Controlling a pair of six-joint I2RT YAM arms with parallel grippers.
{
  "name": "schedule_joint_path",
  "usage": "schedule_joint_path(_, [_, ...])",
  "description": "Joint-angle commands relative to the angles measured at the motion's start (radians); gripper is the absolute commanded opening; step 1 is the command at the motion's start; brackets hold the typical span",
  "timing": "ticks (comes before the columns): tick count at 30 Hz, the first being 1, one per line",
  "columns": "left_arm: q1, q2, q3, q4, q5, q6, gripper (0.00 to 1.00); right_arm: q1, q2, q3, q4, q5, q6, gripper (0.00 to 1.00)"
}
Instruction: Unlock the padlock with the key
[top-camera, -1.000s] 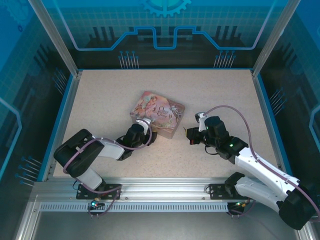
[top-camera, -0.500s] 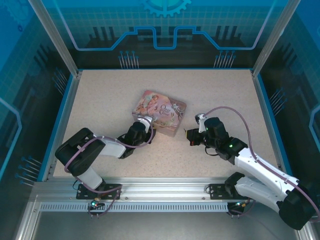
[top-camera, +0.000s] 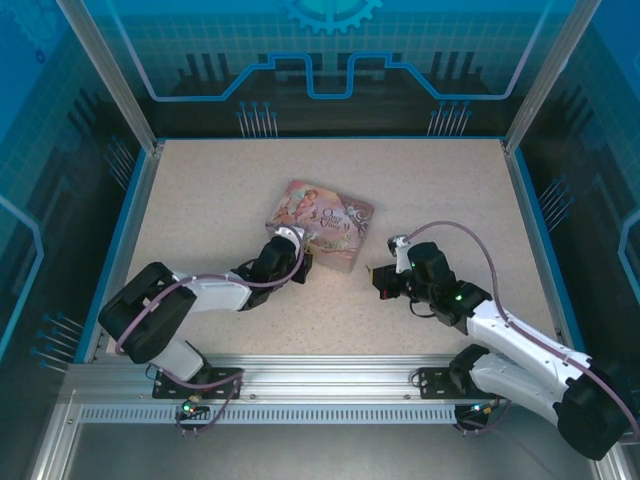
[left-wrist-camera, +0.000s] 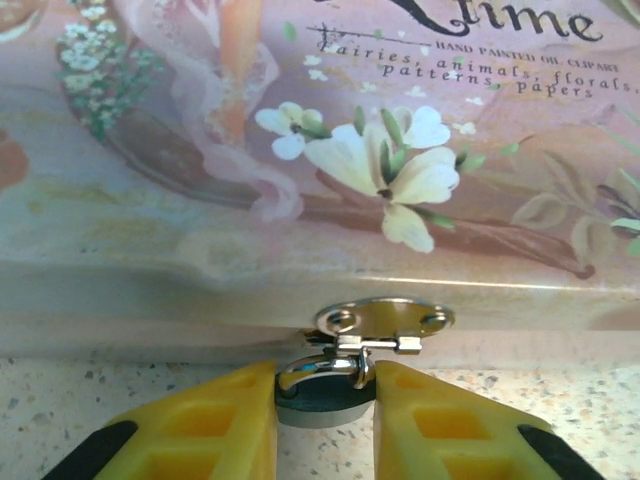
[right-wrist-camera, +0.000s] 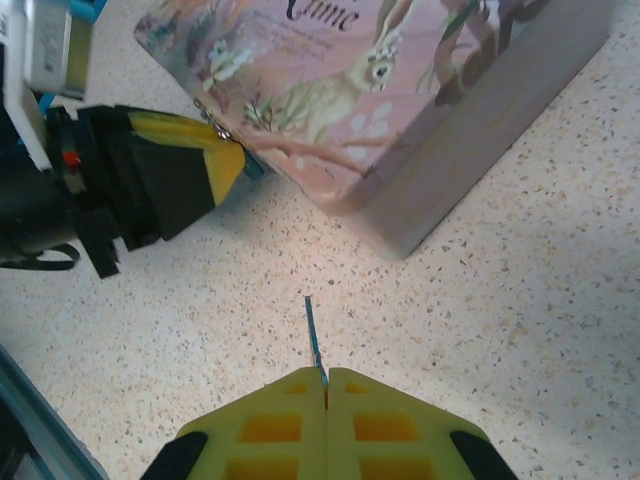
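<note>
**Padlock (left-wrist-camera: 322, 405) clamped at the tin (left-wrist-camera: 300, 150), key (right-wrist-camera: 314, 330) pinched**

The left claw (left-wrist-camera: 325, 388) has its yellow fingers (left-wrist-camera: 215, 425) on either side of the padlock, which hangs from the silvery hasp (left-wrist-camera: 385, 322) on the tin's front wall (they seem to touch it, though its dark body is mostly hidden). The right claw (right-wrist-camera: 326, 378), pressed together, pinches the key, its thin blade pointing toward the tin over the speckled surface (right-wrist-camera: 500, 300).

A robot test cell; blue printed panels (top-camera: 330, 60) wall a speckled table (top-camera: 210, 190); aluminium rail (top-camera: 330, 372) in front.
</note>
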Motion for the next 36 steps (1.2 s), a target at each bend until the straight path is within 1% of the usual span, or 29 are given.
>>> schedule_joint_path(1, [-0.009, -0.067, 0.051, -0.084, 0.027, -0.112, 0.24, 0.024, -0.021, -0.051, 0.105, -0.026, -0.049, 0.00])
schedule_joint_path(5, [-0.012, -0.095, 0.069, -0.147, 0.034, -0.155, 0.18, 0.043, -0.016, -0.099, 0.163, -0.015, -0.069, 0.00])
schedule_joint_path(14, [-0.016, -0.100, 0.087, -0.177, 0.045, -0.209, 0.13, 0.086, 0.032, -0.110, 0.210, 0.003, -0.094, 0.00])
schedule_joint_path(19, [-0.027, -0.105, 0.105, -0.184, 0.064, -0.271, 0.08, 0.127, 0.093, -0.124, 0.314, 0.003, -0.099, 0.00])
schedule_joint_path(27, [-0.038, -0.110, 0.112, -0.183, 0.070, -0.324, 0.01, 0.184, 0.215, -0.107, 0.417, 0.026, -0.124, 0.00])
schedule_joint_path(32, [-0.042, -0.123, 0.112, -0.185, 0.069, -0.349, 0.00, 0.200, 0.274, -0.099, 0.468, 0.034, -0.143, 0.00])
schedule_joint_path(36, [-0.046, -0.132, 0.115, -0.187, 0.067, -0.350, 0.00, 0.209, 0.302, -0.081, 0.463, 0.063, -0.156, 0.00])
